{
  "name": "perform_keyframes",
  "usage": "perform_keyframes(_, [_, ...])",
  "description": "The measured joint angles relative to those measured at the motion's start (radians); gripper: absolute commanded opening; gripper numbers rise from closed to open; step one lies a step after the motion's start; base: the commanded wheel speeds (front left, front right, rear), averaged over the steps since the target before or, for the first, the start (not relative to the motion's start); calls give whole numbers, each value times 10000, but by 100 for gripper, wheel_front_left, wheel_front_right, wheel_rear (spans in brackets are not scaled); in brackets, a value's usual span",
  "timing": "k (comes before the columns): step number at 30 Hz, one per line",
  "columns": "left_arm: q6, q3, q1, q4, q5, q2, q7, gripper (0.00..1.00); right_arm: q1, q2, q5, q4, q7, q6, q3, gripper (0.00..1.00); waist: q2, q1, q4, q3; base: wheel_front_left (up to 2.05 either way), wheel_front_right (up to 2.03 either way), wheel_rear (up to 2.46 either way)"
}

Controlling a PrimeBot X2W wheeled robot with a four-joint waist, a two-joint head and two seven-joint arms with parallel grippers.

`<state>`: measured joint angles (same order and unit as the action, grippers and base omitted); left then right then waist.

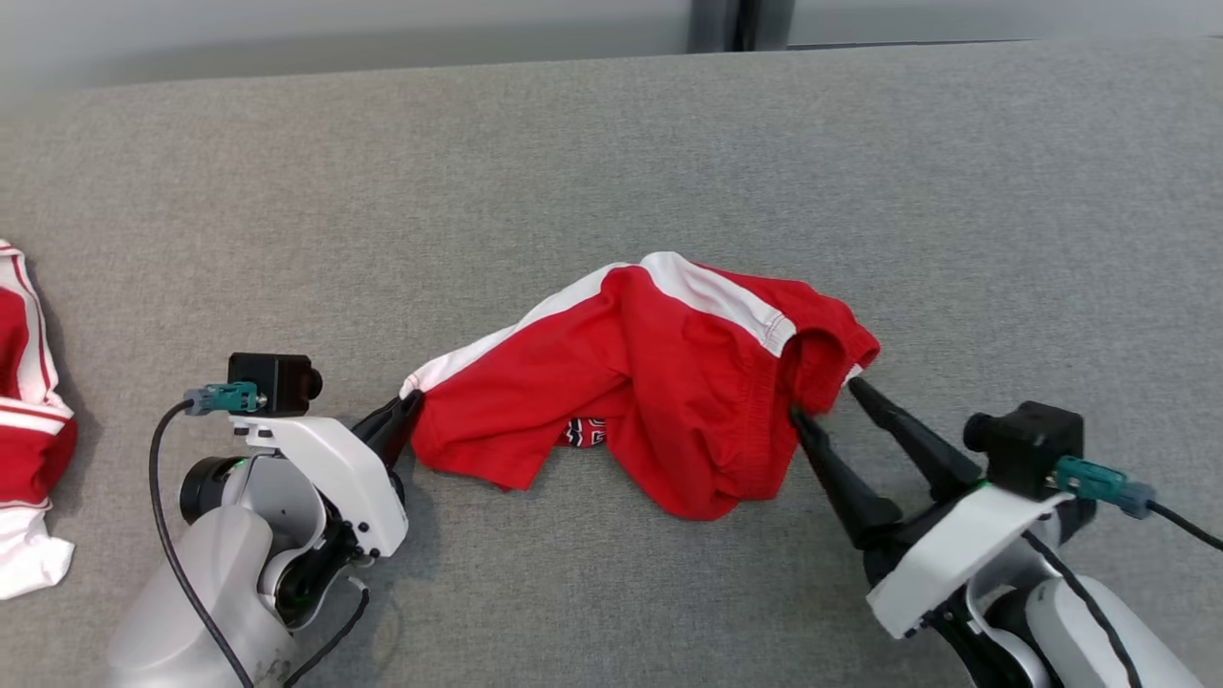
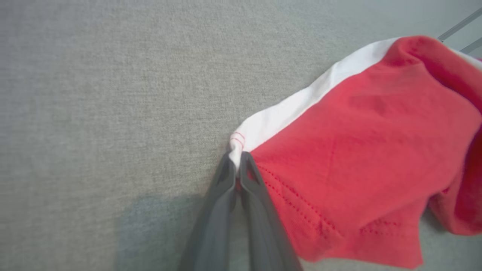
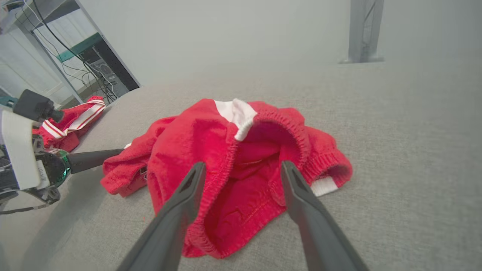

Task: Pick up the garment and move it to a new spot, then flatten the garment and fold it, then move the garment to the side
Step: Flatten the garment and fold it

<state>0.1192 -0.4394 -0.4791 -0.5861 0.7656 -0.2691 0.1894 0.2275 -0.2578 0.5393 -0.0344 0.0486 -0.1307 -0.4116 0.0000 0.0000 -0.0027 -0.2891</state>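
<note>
The garment (image 1: 659, 382) is a pair of red shorts with white side stripes, lying crumpled in the middle of the grey surface. My left gripper (image 1: 406, 413) is shut on its left hem corner; the left wrist view shows both fingers pinching the white stripe's end, gripper (image 2: 237, 160), garment (image 2: 357, 150). My right gripper (image 1: 824, 399) stands open at the garment's right end, its fingertips at the elastic waistband. In the right wrist view the two fingers straddle the waistband opening, gripper (image 3: 243, 167), garment (image 3: 241, 150), with nothing clamped between them.
Another red and white striped garment (image 1: 24, 420) lies at the far left edge of the surface, also visible as the striped garment (image 3: 71, 122). Grey cloth-covered surface (image 1: 669, 153) stretches wide behind and right of the shorts. A shelf with cables (image 3: 86, 56) stands beyond the left edge.
</note>
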Motion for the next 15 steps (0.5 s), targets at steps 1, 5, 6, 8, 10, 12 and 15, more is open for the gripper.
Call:
perform_keyframes(1, [2,-40,-33,-27,0,25,-46,0,131,-42,211,-113,10,2,-207,100,0,0,53,-28,0,0,0])
perform_keyframes(5, [29,-190,-186,-146,-4,150,-178,0,794,-150,729,-662,-132,0,-819,100,0,0,242,-143,0,0,0])
perform_keyframes(6, [31,-221,-222,-180,-6,182,-217,0,997,-171,817,-842,-171,0,-922,100,0,0,283,-172,0,0,0])
perform_keyframes(8, [42,-284,-275,-242,-6,242,-293,0,1411,-199,1045,-1239,-320,2,-1110,100,0,0,360,-222,0,0,0])
perform_keyframes(10, [54,-364,-360,-295,-6,286,-362,0,1811,-167,1313,-1567,-495,2,-1229,100,0,0,427,-265,0,0,0])
perform_keyframes(12, [77,-437,-413,-337,-8,318,-451,0,2129,-178,1526,-1864,-644,2,-1327,100,0,0,503,-294,0,0,0])
perform_keyframes(15, [102,-487,-468,-370,-61,339,-702,0,2436,-244,1854,-2178,-853,2,-1436,27,0,0,590,-341,0,0,0])
